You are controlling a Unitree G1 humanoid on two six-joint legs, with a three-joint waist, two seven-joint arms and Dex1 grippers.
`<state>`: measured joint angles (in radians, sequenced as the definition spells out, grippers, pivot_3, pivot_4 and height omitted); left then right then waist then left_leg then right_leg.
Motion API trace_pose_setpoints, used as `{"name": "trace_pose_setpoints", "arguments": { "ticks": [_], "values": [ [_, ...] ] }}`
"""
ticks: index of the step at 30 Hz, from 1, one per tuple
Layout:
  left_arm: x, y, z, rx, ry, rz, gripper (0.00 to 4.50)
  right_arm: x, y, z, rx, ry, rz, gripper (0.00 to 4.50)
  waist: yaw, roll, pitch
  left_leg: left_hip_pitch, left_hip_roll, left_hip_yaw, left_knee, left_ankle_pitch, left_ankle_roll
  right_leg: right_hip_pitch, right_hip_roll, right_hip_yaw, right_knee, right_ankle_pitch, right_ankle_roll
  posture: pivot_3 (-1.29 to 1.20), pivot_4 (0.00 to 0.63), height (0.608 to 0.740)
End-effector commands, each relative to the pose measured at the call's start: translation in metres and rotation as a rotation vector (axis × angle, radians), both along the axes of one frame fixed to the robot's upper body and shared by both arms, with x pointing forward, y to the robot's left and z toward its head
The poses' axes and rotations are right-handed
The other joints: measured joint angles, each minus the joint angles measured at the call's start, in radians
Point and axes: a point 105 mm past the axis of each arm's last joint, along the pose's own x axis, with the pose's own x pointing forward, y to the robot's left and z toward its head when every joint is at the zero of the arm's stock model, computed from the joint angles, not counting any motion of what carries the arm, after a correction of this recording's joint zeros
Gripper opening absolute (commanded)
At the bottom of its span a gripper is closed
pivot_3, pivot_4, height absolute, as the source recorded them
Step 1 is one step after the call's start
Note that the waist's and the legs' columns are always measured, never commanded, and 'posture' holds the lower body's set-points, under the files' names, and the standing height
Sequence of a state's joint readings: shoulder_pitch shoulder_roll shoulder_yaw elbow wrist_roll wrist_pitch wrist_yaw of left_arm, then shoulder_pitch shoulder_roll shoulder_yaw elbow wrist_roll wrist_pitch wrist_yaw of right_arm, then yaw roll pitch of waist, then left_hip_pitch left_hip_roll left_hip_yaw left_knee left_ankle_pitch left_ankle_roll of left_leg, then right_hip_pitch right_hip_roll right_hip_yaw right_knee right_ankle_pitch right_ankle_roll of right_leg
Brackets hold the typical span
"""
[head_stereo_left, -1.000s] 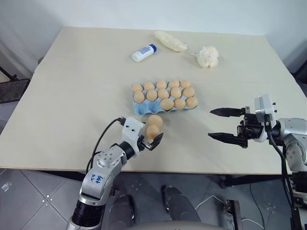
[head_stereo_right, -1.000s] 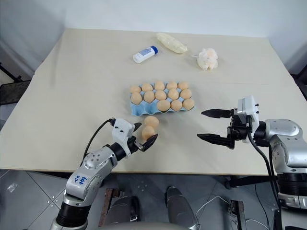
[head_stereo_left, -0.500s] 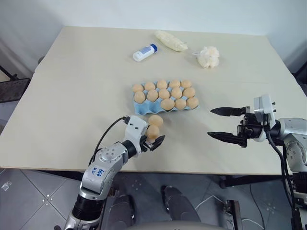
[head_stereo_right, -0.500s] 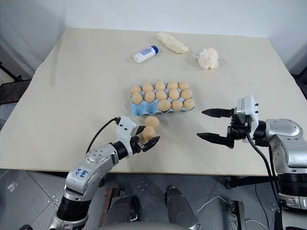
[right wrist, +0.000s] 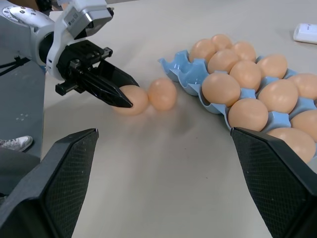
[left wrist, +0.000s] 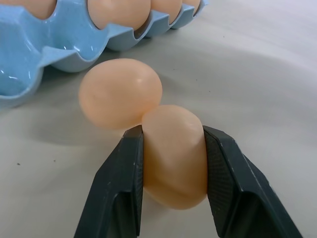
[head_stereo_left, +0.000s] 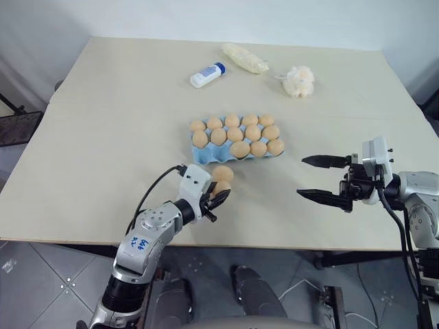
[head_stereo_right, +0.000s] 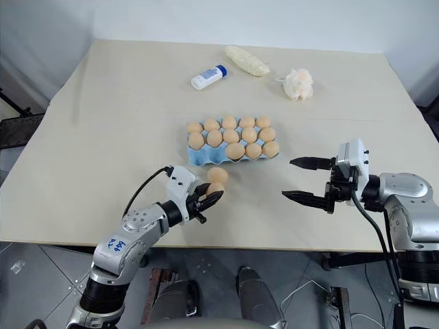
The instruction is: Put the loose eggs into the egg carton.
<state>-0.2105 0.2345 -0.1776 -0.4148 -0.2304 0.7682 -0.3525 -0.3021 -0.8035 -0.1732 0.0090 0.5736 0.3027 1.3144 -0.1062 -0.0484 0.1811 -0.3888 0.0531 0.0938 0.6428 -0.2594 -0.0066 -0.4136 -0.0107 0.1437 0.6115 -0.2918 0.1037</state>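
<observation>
My left gripper [left wrist: 173, 148] is clamped on one loose egg [left wrist: 174, 156]; both black fingers [left wrist: 121, 193] press its sides, jaws narrowed to the egg's width. The underside of the egg is cut off by my fingers, so I cannot tell whether it rests on the table [head_stereo_left: 103, 137] or is just lifted. Its long axis runs along my fingers, toward the second loose egg [left wrist: 120, 92], which it touches. That second egg lies on its side just beside the near edge of the egg carton [head_stereo_left: 200, 156], long axis roughly parallel to that edge.

The carton sits mid-table, pale blue, its cups nearly all filled with eggs; two empty cups show at the near left corner in my left wrist view. From the head views, I cannot count the empty cups.

Left forearm reaches forward and inward, gripper tipped slightly down at the table's near part. My right gripper [head_stereo_left: 322, 178] hovers to the right of the carton, pointing left toward it, jaws spread wide, holding nothing.

Far side of table: a white bottle [head_stereo_left: 206, 75], a wrapped pale packet [head_stereo_left: 243, 58], a fluffy cream puff [head_stereo_left: 299, 80].
</observation>
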Motion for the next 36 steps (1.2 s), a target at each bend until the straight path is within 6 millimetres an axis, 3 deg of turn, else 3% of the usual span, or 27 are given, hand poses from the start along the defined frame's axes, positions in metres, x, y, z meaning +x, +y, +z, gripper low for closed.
{"name": "trace_pose_setpoints", "arguments": {
  "ticks": [1,9,16,23,32,33,36],
  "values": [
    [-0.003,-0.007,0.029,-0.055,-0.107,-0.051,1.33,-0.001,-0.005,0.01,-0.002,-0.053,-0.018,4.5,0.0,0.0,0.0,0.0,0.0,0.0,0.0,0.0,0.0,0.0,0.0,0.0,0.0,0.0,0.0,0.0,0.15,0.74],
    [0.021,-0.005,0.073,-0.146,-0.282,0.008,1.33,0.001,-0.004,0.013,0.021,-0.081,-0.03,4.5,0.012,0.0,0.0,0.0,0.0,0.0,-0.001,0.0,0.0,0.0,0.0,0.0,-0.001,0.0,0.0,0.0,0.15,0.74],
    [0.049,-0.002,0.072,-0.133,-0.341,0.103,1.33,0.0,-0.005,0.015,0.031,-0.098,-0.048,4.5,0.023,0.0,0.0,0.0,-0.001,0.0,-0.001,0.0,0.0,0.0,0.0,0.0,-0.002,0.002,0.004,0.0,0.15,0.74],
    [0.065,-0.013,0.062,-0.133,-0.33,0.057,1.33,-0.005,-0.006,0.013,0.034,-0.101,-0.075,4.5,0.026,0.0,0.0,-0.002,-0.001,0.0,-0.001,-0.002,0.003,0.0,-0.001,0.0,-0.004,0.005,0.008,0.0,0.15,0.74],
    [0.072,-0.026,0.067,-0.154,-0.352,0.021,4.29,-0.008,-0.009,0.013,0.028,-0.1,-0.088,4.5,0.026,0.0,0.0,-0.002,-0.001,0.001,-0.004,-0.003,0.003,0.0,-0.001,-0.001,-0.008,0.008,0.015,0.0,0.15,0.74],
    [0.072,-0.026,0.067,-0.156,-0.355,0.022,4.47,-0.008,-0.01,0.014,0.028,-0.1,-0.089,4.5,0.026,0.0,0.0,-0.002,-0.001,0.001,-0.005,-0.003,0.003,0.0,-0.001,-0.001,-0.008,0.008,0.016,0.0,0.15,0.74],
    [0.069,-0.028,0.069,-0.158,-0.365,0.011,4.47,-0.01,-0.011,0.013,0.025,-0.097,-0.093,4.5,0.027,0.0,0.0,-0.002,-0.001,0.001,-0.008,-0.003,0.003,0.0,-0.001,-0.001,-0.01,0.008,0.016,0.0,0.15,0.74]
  ]
}}
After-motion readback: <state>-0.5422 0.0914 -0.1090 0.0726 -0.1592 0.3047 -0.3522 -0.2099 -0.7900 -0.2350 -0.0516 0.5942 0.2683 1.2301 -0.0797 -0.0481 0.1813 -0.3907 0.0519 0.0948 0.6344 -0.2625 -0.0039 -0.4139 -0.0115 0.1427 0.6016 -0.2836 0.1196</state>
